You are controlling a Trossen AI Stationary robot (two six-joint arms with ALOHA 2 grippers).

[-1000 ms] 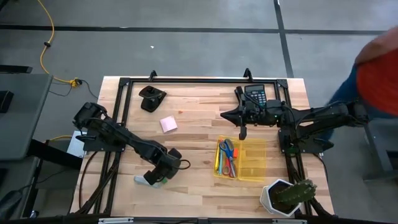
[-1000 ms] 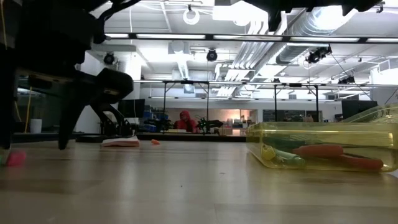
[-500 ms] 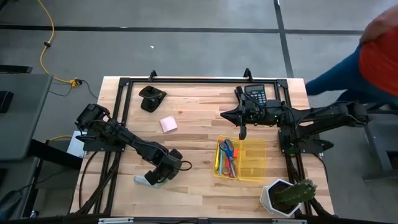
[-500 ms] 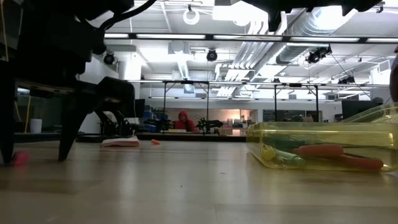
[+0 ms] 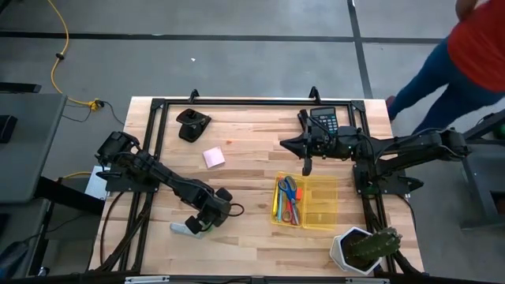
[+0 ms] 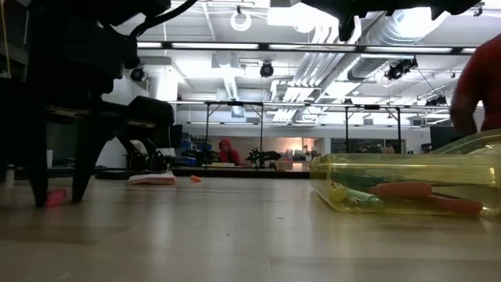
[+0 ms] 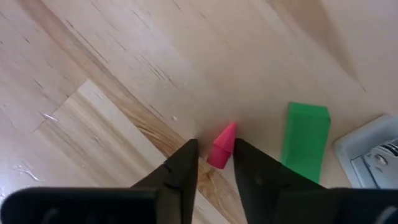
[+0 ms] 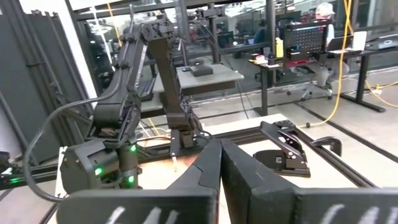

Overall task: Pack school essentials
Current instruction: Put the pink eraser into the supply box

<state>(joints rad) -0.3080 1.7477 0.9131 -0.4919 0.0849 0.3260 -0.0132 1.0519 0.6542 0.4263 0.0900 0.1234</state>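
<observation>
My left gripper (image 5: pixel 199 227) stands low at the table's near left, fingers pointing down. They are open a little, on either side of a small pink wedge-shaped piece (image 7: pixel 222 147) that lies flat on the wood (image 6: pixel 55 197). A green eraser (image 7: pixel 305 142) lies flat just beside it. My right gripper (image 5: pixel 308 168) hangs shut with nothing in it, over the table just beyond the clear yellow box (image 5: pixel 319 203). The box holds scissors (image 5: pixel 290 192), a yellow marker and pens. A pink sticky-note pad (image 5: pixel 213 157) lies mid-table. My left gripper has one fingertip (image 7: pixel 245 155) against the pink piece's side (image 7: pixel 230 140). The other fingertip (image 7: pixel 186 155) stands a narrow gap off. The fingers come from above, pointing down, and the piece lies on the table.
A grey-white flat thing (image 5: pixel 181 229) lies beside my left gripper. A black device (image 5: pixel 192 124) sits far left and a calculator (image 5: pixel 323 120) far right. A potted cactus (image 5: pixel 364 248) stands at the near right corner. A person in red (image 5: pixel 481 31) is beyond the table's right.
My left gripper's fingers have drawn closer together around the pink piece, which has slid a little toward the table's right. The person beside the table has moved farther off.
</observation>
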